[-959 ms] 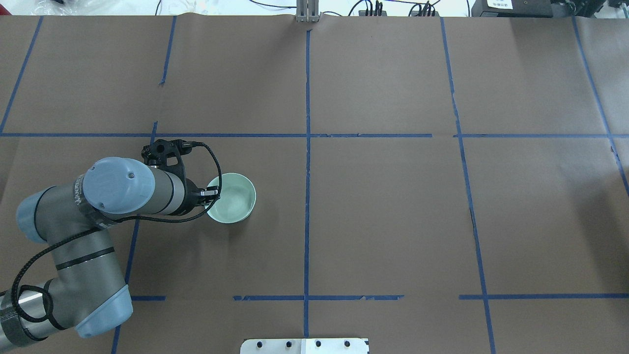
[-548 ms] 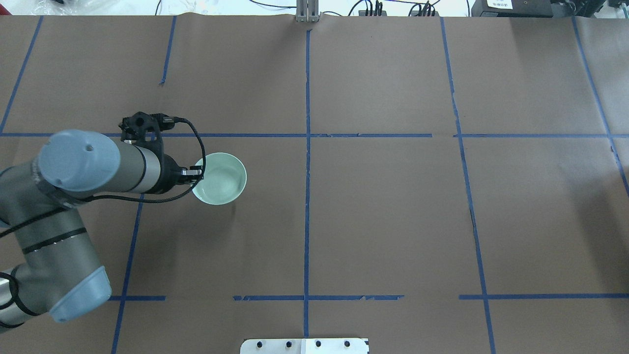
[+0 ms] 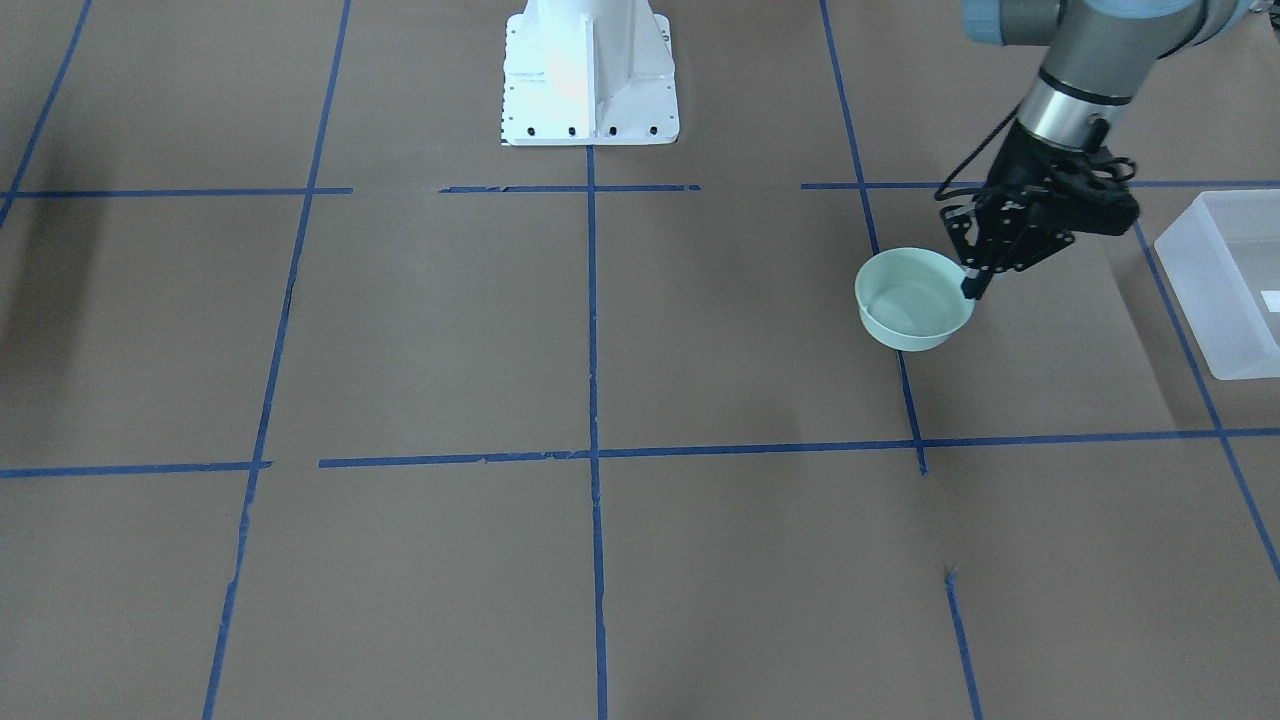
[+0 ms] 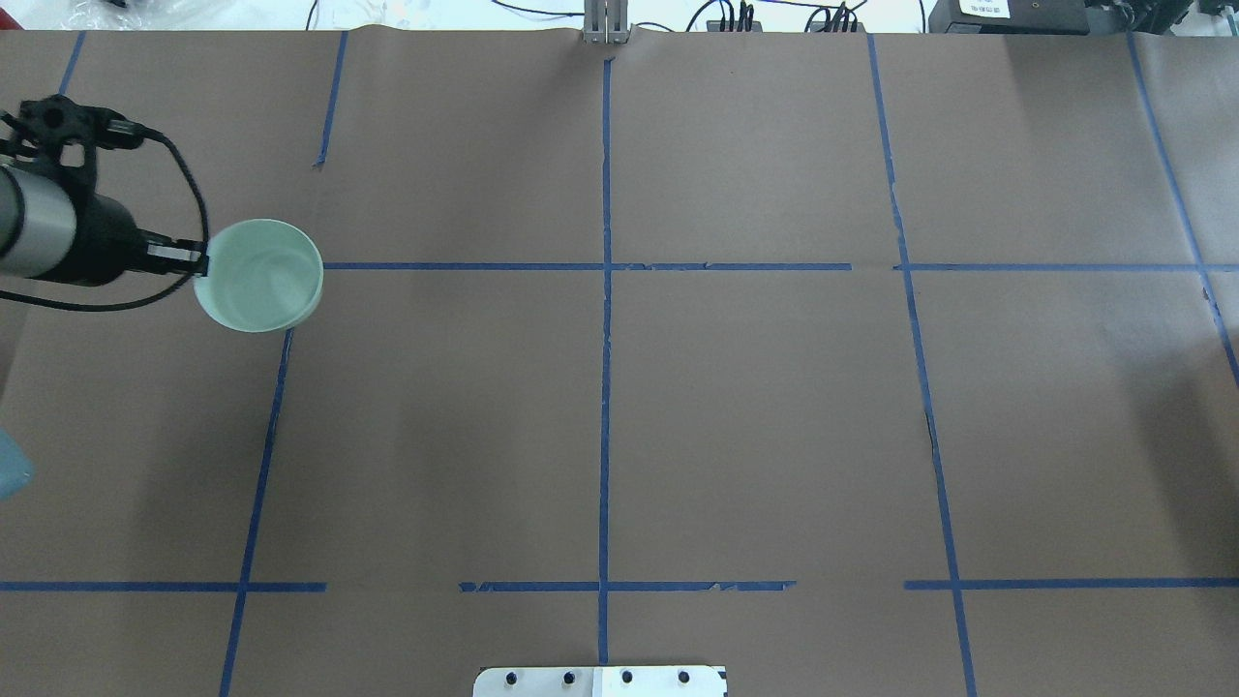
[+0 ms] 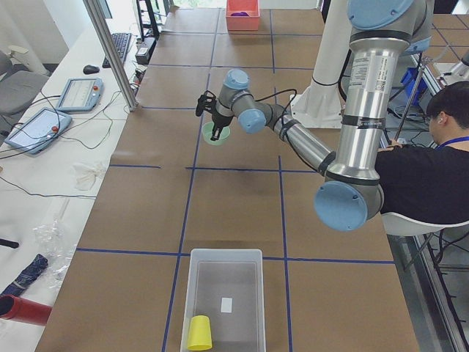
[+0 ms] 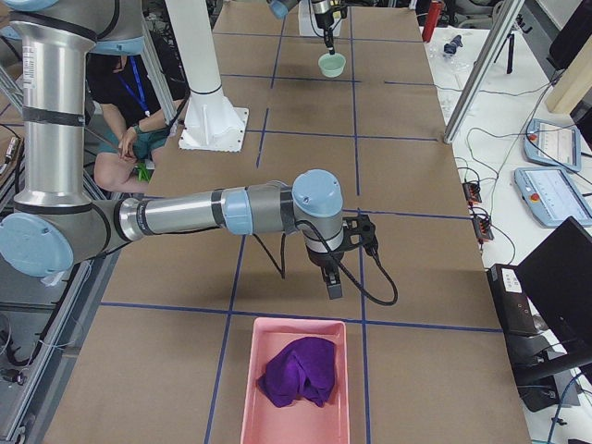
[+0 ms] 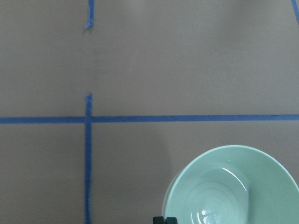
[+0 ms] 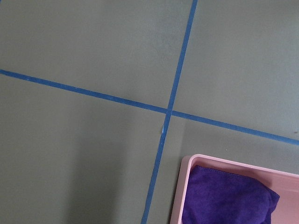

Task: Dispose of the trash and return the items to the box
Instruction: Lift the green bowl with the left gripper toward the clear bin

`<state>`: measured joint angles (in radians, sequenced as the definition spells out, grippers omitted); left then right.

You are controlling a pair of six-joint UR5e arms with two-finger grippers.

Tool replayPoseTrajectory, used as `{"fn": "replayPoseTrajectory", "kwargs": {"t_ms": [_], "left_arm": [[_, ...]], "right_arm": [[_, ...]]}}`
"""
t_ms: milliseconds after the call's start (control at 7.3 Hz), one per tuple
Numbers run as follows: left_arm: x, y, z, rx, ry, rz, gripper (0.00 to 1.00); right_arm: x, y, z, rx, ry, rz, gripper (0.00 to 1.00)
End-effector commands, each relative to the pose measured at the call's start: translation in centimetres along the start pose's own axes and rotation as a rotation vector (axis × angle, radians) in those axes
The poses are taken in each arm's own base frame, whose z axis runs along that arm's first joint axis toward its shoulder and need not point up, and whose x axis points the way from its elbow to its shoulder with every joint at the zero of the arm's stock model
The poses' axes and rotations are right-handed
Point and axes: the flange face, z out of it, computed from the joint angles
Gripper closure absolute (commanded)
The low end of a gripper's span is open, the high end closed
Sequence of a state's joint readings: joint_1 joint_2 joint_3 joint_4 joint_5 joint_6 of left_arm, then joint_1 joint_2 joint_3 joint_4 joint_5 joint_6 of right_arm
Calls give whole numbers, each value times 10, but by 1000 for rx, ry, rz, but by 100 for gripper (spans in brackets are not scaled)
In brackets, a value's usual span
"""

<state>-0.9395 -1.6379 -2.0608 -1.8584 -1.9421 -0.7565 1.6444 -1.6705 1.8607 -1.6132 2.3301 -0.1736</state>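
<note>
Apparently lifted clear of the brown paper-covered table (image 3: 420,330): pale mint-green round bowl (image 3: 912,300), upright, mouth up. Pinched at its rim by the left gripper (image 3: 968,290), fingers closed tight on the thin wall. Hangs near the frosted translucent white rectangular plastic bin (image 3: 1215,290), not touching it; yellow cup (image 5: 198,333) inside that bin. Farther off, right gripper (image 6: 332,289) just above bare paper, near a pink tray (image 6: 248,388) holding a purple cloth (image 6: 298,370); spread or closed, cannot tell from that side view.

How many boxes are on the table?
2. A frosted white bin, holding a yellow cup, sits at the table's end on the robot's left; a pink tray, holding a purple cloth, at the other end. None looks hidden.
</note>
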Motion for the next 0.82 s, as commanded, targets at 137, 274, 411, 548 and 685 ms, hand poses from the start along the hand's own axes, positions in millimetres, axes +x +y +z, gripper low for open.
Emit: {"fn": "replayPoseTrajectory", "kwargs": {"t_ms": [137, 274, 411, 548, 685], "left_arm": [[-156, 0, -37, -34, -100, 304, 100], [-217, -1, -44, -58, -123, 387, 100], [-276, 3, -49, -84, -133, 447, 100], [-322, 10, -63, -102, -159, 481, 100], [-352, 31, -72, -149, -169, 500, 100]], "right_arm": [[0, 0, 0, 1, 0, -4, 0], [0, 0, 0, 1, 0, -4, 0], [0, -1, -1, 9, 3, -12, 0], [1, 4, 1, 29, 6, -20, 0], [1, 6, 2, 31, 7, -22, 0]]}}
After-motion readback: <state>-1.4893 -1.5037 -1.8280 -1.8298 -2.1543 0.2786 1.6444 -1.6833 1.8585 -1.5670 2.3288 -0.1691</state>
